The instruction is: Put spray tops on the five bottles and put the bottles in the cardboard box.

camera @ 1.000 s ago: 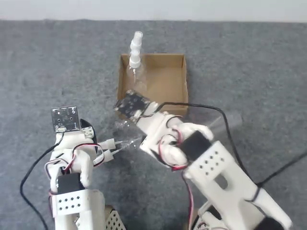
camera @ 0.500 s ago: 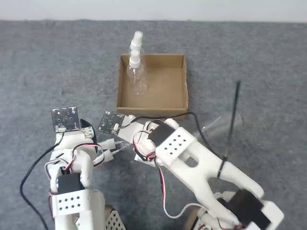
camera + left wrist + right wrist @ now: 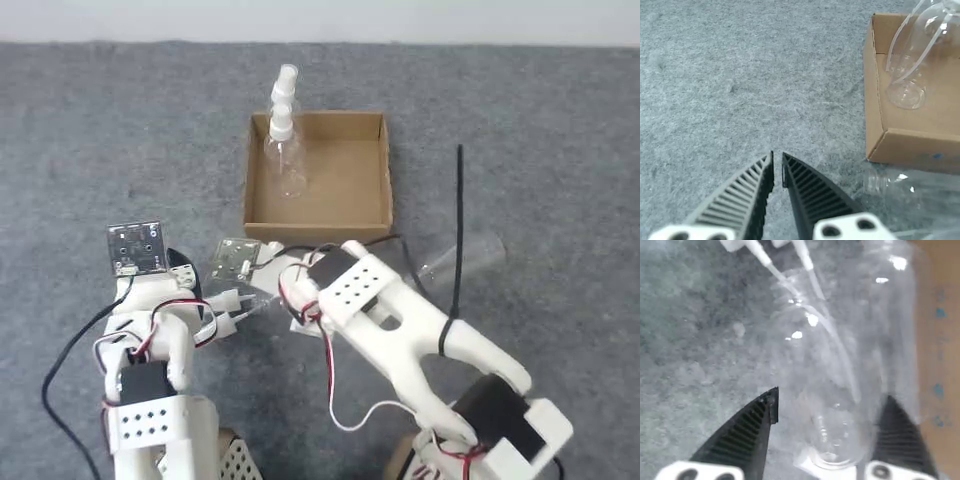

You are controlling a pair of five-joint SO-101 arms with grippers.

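Observation:
The cardboard box (image 3: 340, 205) holds two upright clear bottles with white spray tops (image 3: 282, 148) at its left wall; one also appears in the left wrist view (image 3: 910, 70). In front of the box, clear bottles (image 3: 262, 292) lie on the carpet with white spray tops (image 3: 228, 302) beside them. My right gripper (image 3: 827, 397) is open, one jaw on each side of a lying bottle (image 3: 840, 365), with two spray tops and their thin tubes (image 3: 747, 246) beyond it. My left gripper (image 3: 778, 157) is shut on nothing above bare carpet, left of the box (image 3: 880, 100).
Another clear bottle (image 3: 462, 256) lies on the grey carpet right of the right arm, in front of the box's right corner. A black cable (image 3: 458, 220) arcs up from that arm. A lying bottle's neck (image 3: 882, 182) is near the box corner.
My right arm came down over the bottles lying in front of the box. The left arm stayed still.

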